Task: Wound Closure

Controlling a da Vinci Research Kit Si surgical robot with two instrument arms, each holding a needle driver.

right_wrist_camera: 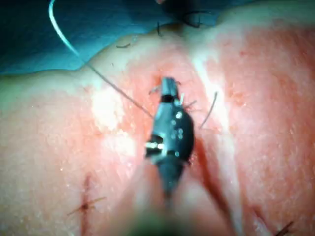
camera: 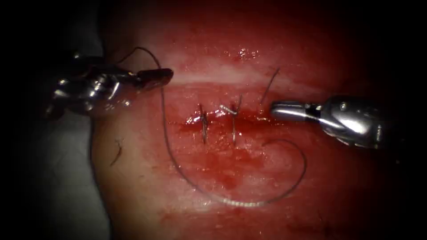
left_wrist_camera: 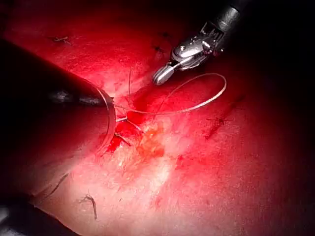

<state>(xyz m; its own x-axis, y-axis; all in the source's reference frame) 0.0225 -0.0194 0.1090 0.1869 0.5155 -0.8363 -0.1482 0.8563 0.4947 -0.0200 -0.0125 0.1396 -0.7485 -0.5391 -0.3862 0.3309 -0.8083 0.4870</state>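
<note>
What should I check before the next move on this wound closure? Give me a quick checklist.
1. Left tool holds the thread: ok, jaws shut on it, left of the cut.
2. Right tool free: ok, jaws shut on nothing, at the cut's right end.
3. Needle located: cannot tell.
4. Stitches seated: ok, two cross the cut.
5. Thread taut: not ok, it lies in a loose loop on the tissue below the cut.
</note>
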